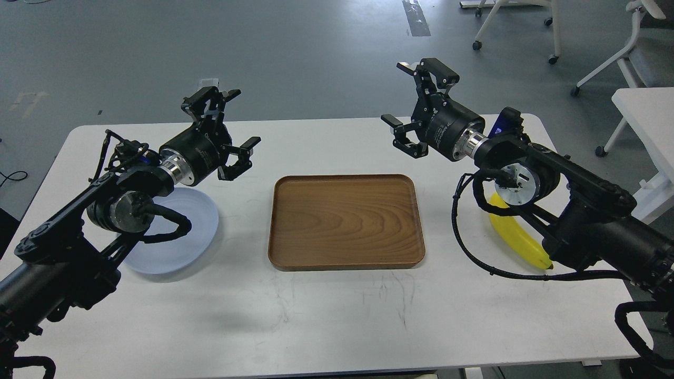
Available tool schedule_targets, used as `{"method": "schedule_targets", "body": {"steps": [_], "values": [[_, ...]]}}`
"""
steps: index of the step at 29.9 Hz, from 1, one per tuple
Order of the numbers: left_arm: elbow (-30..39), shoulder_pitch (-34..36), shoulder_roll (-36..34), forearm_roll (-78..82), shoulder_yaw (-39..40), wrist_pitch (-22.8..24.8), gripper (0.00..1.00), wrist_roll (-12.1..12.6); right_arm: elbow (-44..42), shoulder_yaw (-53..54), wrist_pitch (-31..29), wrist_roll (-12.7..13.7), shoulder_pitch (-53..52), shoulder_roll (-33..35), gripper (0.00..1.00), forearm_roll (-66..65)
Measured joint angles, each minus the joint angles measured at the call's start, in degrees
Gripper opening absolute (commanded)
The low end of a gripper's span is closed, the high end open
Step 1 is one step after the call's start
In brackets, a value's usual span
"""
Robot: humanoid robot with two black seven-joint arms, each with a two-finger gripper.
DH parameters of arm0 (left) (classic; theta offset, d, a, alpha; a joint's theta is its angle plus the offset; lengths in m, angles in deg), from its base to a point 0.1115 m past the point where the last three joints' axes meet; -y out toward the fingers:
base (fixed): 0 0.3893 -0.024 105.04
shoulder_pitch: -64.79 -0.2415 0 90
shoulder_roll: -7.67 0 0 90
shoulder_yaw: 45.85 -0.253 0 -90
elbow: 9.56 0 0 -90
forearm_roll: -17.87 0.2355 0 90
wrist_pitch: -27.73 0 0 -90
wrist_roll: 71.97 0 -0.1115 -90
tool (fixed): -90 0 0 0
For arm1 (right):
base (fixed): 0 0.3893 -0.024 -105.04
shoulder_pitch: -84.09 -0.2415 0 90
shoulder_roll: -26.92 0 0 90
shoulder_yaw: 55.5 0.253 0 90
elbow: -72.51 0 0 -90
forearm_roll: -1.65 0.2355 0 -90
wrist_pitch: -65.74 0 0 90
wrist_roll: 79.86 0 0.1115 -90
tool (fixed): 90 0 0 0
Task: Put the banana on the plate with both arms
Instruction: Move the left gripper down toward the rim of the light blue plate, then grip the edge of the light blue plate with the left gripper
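The yellow banana (518,238) lies on the white table at the right, partly hidden under my right arm. The pale blue plate (181,237) sits on the table at the left, partly hidden by my left arm. My left gripper (229,131) is open and empty, raised above the table just beyond the plate. My right gripper (413,108) is open and empty, raised above the table's far side, well left of and beyond the banana.
A brown wooden tray (345,222) lies in the table's middle between the plate and the banana. The table's (337,316) front half is bare. Office chairs (605,52) and a second white table (645,121) stand at the far right.
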Motion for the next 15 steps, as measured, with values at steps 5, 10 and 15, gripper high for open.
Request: {"method": "schedule_targets", "body": {"steps": [5,10,15], "values": [[4.7,-0.1,-6.6,17.9,1.0,-0.5,0.98,-15.8,0.0,0.1,0.0,-0.3,0.8,-0.1,1.0,-0.1],[5.8,-4.2,-11.5,26.4,-2.2,-5.2,0.98,-27.5,0.0,0.8,0.0,-0.6,1.7,0.5,1.0,-0.1],[5.9,-5.6,-16.4,37.6,-10.3,-10.0,0.98,-28.1,-0.1,1.1,-0.2,-0.8,2.2,2.4,1.0,-0.1]]}}
